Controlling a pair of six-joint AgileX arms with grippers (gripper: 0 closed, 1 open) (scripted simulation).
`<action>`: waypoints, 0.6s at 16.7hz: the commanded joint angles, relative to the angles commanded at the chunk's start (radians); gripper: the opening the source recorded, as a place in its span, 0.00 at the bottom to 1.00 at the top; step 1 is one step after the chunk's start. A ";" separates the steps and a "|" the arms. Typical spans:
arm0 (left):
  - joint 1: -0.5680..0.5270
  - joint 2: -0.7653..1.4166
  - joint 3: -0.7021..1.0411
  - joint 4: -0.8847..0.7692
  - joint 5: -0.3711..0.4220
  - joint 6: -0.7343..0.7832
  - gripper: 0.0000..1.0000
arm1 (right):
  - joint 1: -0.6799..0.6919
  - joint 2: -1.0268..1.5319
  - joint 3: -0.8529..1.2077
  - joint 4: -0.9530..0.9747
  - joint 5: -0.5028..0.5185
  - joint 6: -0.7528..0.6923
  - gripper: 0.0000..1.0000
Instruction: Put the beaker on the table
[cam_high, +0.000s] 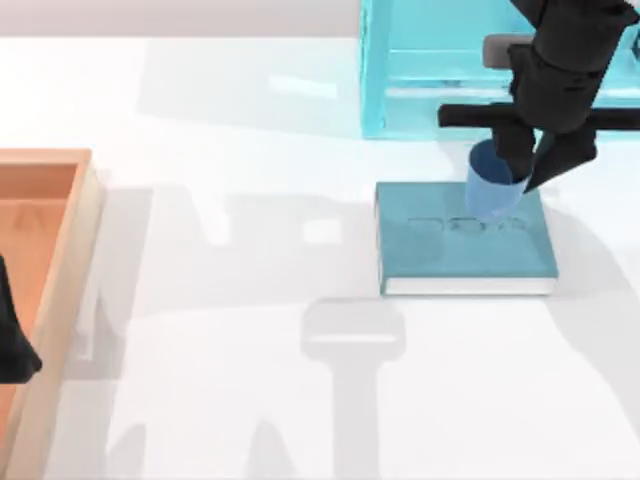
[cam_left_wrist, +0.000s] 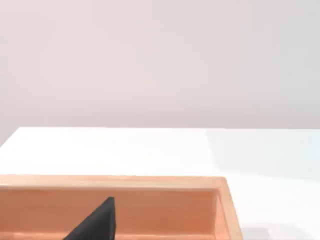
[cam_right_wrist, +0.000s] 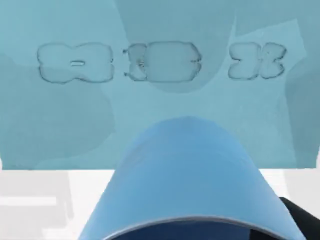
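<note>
The small blue beaker (cam_high: 492, 185) is over the far edge of a flat teal book (cam_high: 465, 250), tilted, with its rim toward my right gripper (cam_high: 528, 170). That gripper is shut on the beaker at its rim side. In the right wrist view the beaker (cam_right_wrist: 185, 180) is close up, above the book's cover (cam_right_wrist: 75, 125), with one dark finger (cam_right_wrist: 302, 220) beside its rim. Whether the beaker's base touches the book cannot be told. The white table (cam_high: 250, 380) spreads around the book. My left gripper (cam_high: 12, 350) is parked at the left edge, over the orange tray.
A light-blue shelf unit (cam_high: 420, 70) stands at the back right, just behind the book and right arm. An orange wooden tray (cam_high: 60, 260) lies along the table's left side, and its rim (cam_left_wrist: 115, 181) appears in the left wrist view.
</note>
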 joint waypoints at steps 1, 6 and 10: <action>0.000 0.000 0.000 0.000 0.000 0.000 1.00 | 0.003 -0.041 -0.057 0.015 -0.003 0.003 0.00; 0.000 0.000 0.000 0.000 0.000 0.000 1.00 | 0.028 -0.237 -0.325 0.079 -0.015 0.017 0.00; 0.000 0.000 0.000 0.000 0.000 0.000 1.00 | 0.035 -0.286 -0.380 0.096 -0.018 0.020 0.00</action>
